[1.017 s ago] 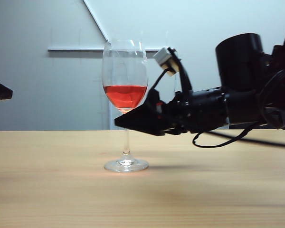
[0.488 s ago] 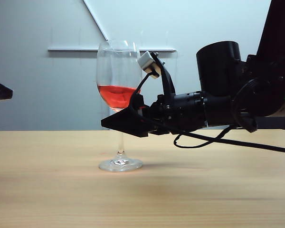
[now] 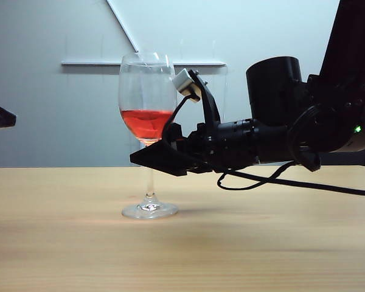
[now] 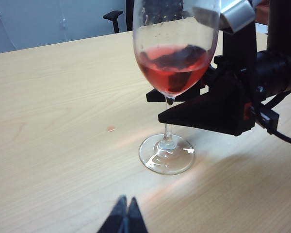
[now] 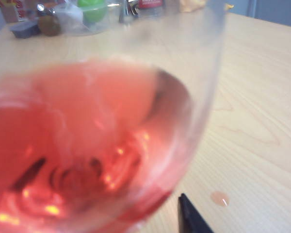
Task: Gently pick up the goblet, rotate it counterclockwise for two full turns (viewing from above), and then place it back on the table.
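Table (image 3: pixel 261 243) first: my landmark is the goblet (image 3: pixel 146 109), which stands on its foot on the wood, red liquid low in the bowl. I see my right gripper (image 3: pixel 161 158) reaching in level from the goblet's right, its black fingers straddling the top of the stem just under the bowl; whether they already pinch the glass I cannot tell. My left gripper (image 4: pixel 125 218) hovers above the table, well short of the goblet's foot, fingertips pressed together and empty. One small pink drop (image 4: pixel 110 128) lies on the wood near the foot.
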{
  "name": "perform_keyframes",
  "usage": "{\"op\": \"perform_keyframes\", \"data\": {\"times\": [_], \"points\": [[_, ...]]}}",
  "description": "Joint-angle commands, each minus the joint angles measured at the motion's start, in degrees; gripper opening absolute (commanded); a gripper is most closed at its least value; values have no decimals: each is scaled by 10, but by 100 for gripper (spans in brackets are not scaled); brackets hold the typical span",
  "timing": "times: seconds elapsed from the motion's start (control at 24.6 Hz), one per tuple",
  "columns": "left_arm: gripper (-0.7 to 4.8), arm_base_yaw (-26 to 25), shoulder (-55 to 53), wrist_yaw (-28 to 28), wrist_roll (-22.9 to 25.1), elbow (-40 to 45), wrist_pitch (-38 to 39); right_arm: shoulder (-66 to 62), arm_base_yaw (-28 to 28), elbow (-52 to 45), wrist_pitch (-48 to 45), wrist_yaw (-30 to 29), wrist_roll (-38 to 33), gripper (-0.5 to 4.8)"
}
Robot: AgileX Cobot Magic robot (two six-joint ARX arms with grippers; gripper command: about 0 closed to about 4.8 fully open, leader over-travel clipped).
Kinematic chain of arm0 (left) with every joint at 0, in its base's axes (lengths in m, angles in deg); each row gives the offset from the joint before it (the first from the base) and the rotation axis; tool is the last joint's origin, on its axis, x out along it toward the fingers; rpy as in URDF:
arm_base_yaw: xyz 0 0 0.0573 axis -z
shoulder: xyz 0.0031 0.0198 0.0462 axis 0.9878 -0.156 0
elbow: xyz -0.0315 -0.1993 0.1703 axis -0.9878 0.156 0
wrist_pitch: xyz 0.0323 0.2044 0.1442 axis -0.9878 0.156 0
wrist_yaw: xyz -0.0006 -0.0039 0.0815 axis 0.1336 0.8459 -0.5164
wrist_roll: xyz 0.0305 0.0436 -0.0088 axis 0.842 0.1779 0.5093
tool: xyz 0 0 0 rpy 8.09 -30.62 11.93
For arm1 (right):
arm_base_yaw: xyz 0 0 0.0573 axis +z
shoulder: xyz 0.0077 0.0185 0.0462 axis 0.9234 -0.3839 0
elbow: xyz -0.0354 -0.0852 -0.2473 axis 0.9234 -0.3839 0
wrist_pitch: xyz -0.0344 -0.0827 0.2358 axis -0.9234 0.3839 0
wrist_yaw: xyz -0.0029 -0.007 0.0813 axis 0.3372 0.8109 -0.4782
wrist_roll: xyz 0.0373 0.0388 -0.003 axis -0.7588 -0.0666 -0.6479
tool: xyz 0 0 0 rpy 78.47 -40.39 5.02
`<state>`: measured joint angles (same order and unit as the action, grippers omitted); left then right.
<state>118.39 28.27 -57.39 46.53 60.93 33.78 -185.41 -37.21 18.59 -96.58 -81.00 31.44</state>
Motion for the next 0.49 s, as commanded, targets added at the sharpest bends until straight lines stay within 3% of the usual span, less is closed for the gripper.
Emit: {"op": "perform_keyframes", "data": {"times": [0.04, 0.28, 0.41, 0.49], "points": [[-5, 1, 0, 0, 0, -2, -8, 2, 1, 3, -11, 0, -12, 225], [-5, 1, 0, 0, 0, -2, -8, 0, 1, 5, -10, 0, -15, 195], [-5, 1, 0, 0, 0, -2, -8, 0, 1, 6, -12, 0, -24, 109], [-5, 1, 0, 0, 0, -2, -8, 0, 1, 6, -19, 0, -26, 88]]}}
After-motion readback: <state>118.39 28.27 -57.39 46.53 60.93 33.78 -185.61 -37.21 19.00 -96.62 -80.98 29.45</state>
